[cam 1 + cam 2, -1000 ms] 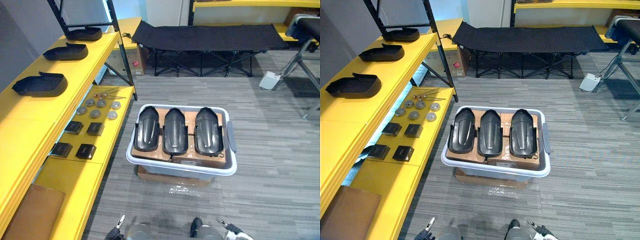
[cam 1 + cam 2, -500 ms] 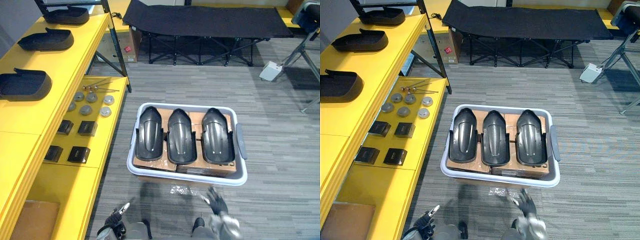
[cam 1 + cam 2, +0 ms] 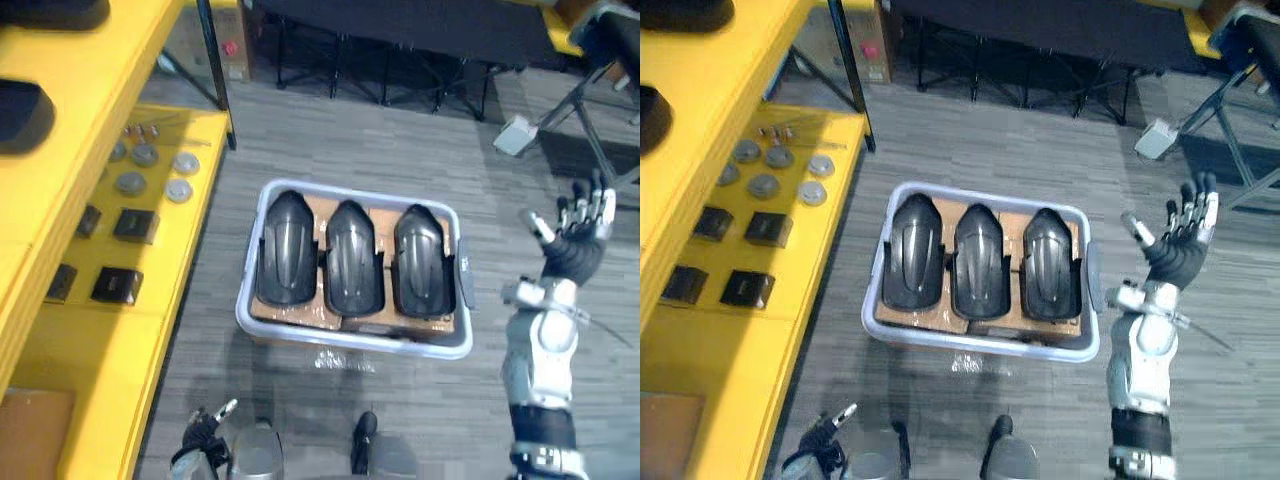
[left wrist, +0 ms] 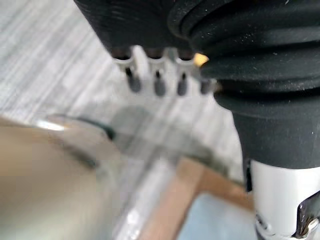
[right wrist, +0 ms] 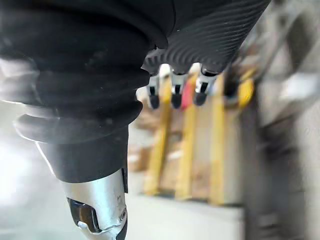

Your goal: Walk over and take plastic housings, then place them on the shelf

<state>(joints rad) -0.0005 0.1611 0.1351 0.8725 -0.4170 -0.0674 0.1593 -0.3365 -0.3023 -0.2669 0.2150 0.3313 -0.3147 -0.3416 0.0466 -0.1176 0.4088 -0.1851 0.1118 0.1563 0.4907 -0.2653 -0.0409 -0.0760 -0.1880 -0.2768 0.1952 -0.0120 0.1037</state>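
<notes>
A yellow shelf (image 3: 110, 70) runs down the left. On its upper board sit two black housings (image 3: 20, 112), cut off by the edge. The lower board carries round metal discs (image 3: 130, 183) and small black boxes (image 3: 133, 225).

The left hand (image 3: 203, 432) hangs low, near the bin's closer side and apart from it. In its wrist view the fingers (image 4: 159, 86) hang in a relaxed row over the grey floor (image 3: 340, 150), holding nothing.

In the middle a pale bin (image 3: 246, 300) stands on the floor. Three more black housings lie in it side by side, lengthwise, on cardboard (image 3: 296, 312): the left one (image 3: 285, 248), the middle one (image 3: 352, 258) and the right one (image 3: 420, 260). Each touches or nearly touches the next. Neither hand touches them.

Beyond the bin stands a dark folding cot (image 3: 400, 20). A small white box (image 3: 515, 133) lies on the floor to its right.

The right hand (image 3: 575, 245) is raised to the right of the bin, higher than its rim. Its fingers (image 3: 600, 200) are straight and spread, pointing up and away, with the thumb out toward the bin. It holds nothing. The right housing is the closest to it, yet clearly apart, with the bin's right wall between them. In the right wrist view the fingers (image 5: 175, 92) show as a straight row in the air.
</notes>
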